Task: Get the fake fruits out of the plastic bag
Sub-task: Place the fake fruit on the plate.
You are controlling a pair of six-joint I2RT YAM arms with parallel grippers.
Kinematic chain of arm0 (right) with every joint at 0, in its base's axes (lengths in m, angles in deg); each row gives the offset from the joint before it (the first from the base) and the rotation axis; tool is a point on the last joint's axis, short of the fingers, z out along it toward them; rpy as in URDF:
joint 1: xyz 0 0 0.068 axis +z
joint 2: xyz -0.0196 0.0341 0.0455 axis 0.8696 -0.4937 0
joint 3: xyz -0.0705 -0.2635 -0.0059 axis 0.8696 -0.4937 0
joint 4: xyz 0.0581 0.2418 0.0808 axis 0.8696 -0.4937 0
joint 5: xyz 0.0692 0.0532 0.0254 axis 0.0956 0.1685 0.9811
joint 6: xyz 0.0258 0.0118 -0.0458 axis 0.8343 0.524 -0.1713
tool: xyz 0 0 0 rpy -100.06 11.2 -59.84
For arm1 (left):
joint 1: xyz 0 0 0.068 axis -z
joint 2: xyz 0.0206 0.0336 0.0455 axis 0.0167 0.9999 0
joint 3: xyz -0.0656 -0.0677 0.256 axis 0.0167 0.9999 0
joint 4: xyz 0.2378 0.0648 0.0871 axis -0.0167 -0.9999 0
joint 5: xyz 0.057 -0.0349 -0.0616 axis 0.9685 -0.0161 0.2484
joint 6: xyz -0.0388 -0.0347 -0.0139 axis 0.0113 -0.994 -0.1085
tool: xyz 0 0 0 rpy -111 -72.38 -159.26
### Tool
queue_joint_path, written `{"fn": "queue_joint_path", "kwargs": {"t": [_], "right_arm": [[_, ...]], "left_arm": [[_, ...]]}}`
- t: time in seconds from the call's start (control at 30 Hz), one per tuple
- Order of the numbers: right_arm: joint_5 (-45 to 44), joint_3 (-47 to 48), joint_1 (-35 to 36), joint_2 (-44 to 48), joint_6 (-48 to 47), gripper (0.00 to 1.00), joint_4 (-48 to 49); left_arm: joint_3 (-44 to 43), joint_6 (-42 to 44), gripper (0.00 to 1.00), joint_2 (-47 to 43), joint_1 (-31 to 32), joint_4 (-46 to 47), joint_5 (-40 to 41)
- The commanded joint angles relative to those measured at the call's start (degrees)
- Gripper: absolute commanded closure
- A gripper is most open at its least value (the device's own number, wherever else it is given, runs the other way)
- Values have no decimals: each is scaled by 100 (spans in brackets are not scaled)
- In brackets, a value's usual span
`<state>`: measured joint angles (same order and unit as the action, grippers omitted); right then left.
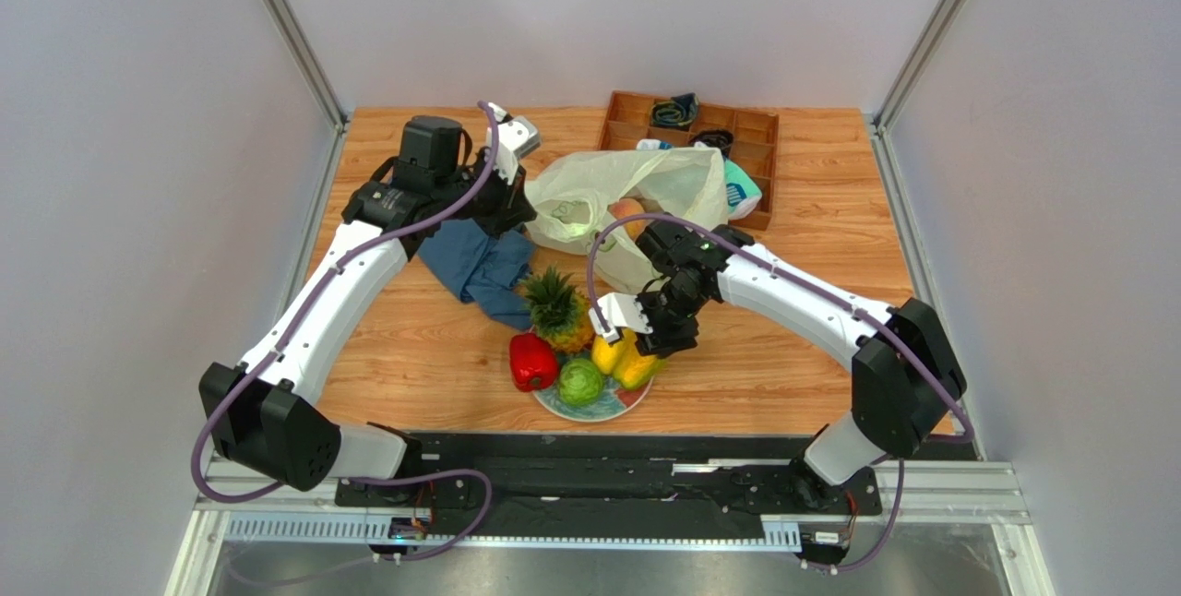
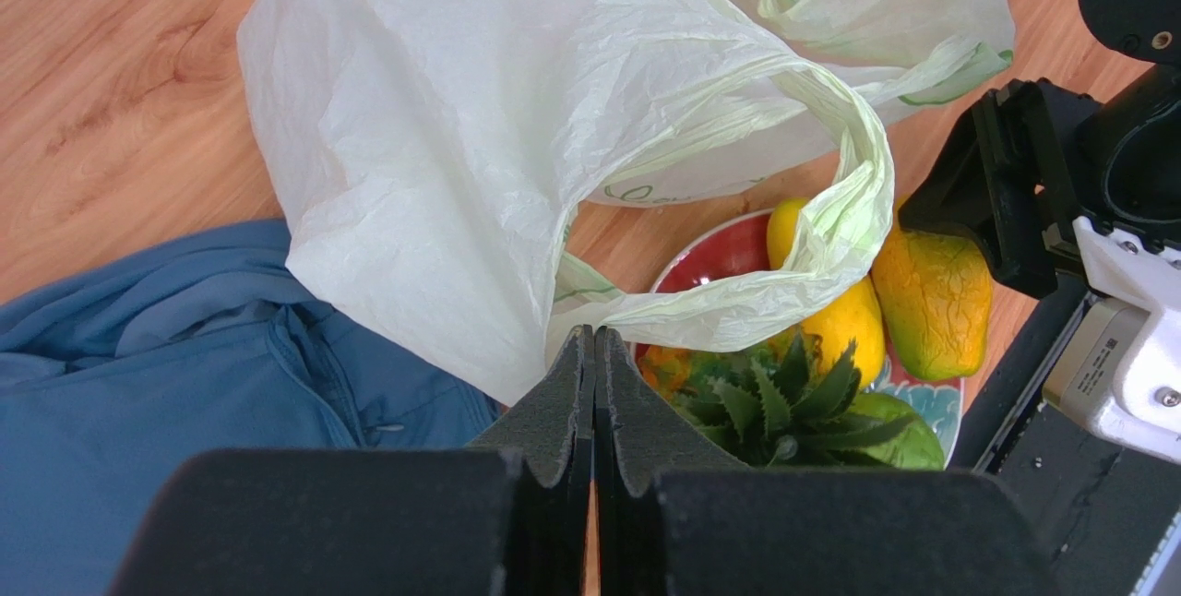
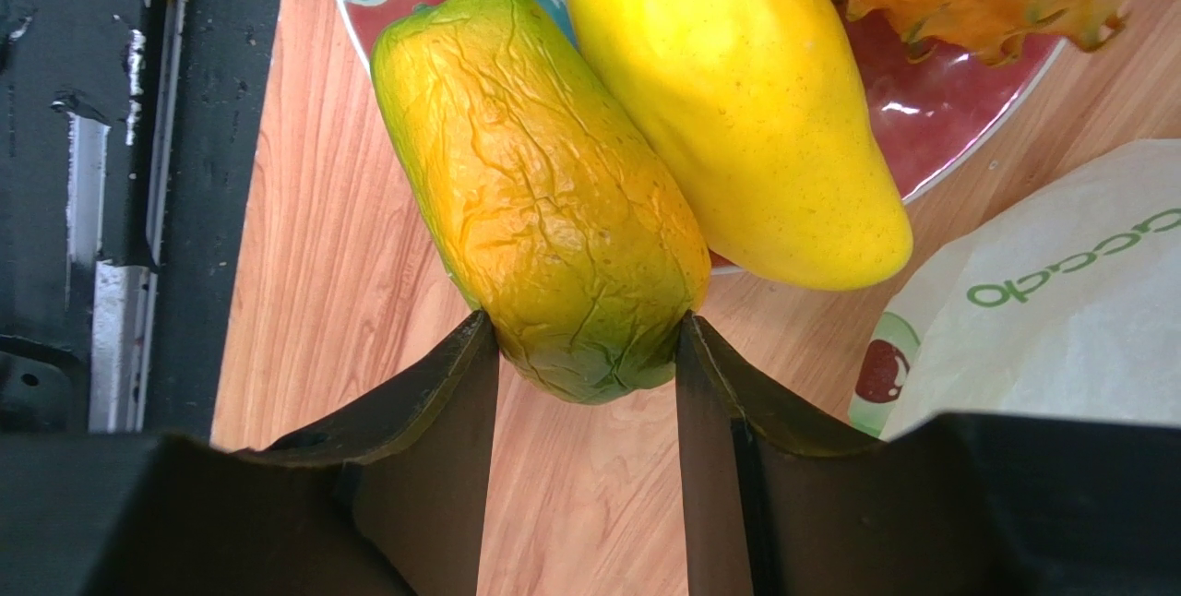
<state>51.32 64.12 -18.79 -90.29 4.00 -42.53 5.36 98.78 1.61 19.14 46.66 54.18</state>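
The pale plastic bag (image 1: 652,184) lies crumpled at the table's middle, with a pink-orange peach (image 1: 627,213) showing in its mouth. My left gripper (image 1: 523,217) (image 2: 593,336) is shut on the bag's (image 2: 458,140) edge. In front, a plate (image 1: 599,411) bears a pineapple (image 1: 555,303), a red pepper (image 1: 532,361), a green round fruit (image 1: 581,382) and a yellow mango (image 1: 607,351) (image 3: 728,84). My right gripper (image 1: 652,343) (image 3: 589,347) is shut on the end of a green-orange mango (image 3: 541,195), which lies across the plate's rim (image 3: 957,126) beside the yellow one.
A blue cloth (image 1: 478,264) (image 2: 167,389) lies left of the bag, under my left arm. A wooden compartment tray (image 1: 756,133) with small items stands at the back right. The black base rail (image 3: 83,167) runs close to the plate's near side.
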Motion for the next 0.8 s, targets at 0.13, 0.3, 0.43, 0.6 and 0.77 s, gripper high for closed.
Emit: {"fn": "queue_joint_path", "kwargs": {"t": [0.13, 0.3, 0.43, 0.6, 0.77], "right_arm": [[270, -71, 39, -125, -244, 65, 370], [393, -202, 74, -160, -165, 64, 343], [446, -290, 91, -169, 28, 52, 528], [185, -291, 100, 67, 318, 0, 765], [-99, 85, -277, 656, 581, 0, 294]], "left_arm": [[-92, 121, 100, 101, -41, 42, -23], [-136, 33, 100, 233, -41, 77, -137], [-198, -2, 100, 312, -32, 121, -173], [-259, -37, 100, 348, -32, 138, -199], [-242, -125, 100, 391, -32, 243, -304]]}}
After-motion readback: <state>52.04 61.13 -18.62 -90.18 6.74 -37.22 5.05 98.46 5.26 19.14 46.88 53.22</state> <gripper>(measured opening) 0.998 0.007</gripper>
